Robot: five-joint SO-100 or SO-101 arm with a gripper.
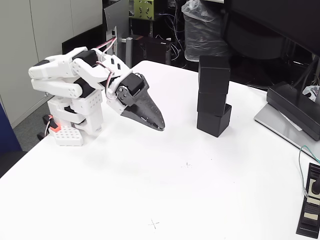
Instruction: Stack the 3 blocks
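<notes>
Blocks [214,95] stacked three high; gripper [159,125] closed, empty, apart.

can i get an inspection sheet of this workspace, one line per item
surface: white table, two small cross marks on it
job's things: three black blocks stacked in one tower, slightly uneven
clutter: black device at the right edge, monitor base
tool: shut, holding nothing, left of the tower and apart from it
cables: pink wires on the arm, thin cable at right
surroundings: equipment and a plastic-wrapped item behind the table

Three blocks [213,95] stacked on white table [150,190]; closed pincer [160,126] well left
</notes>
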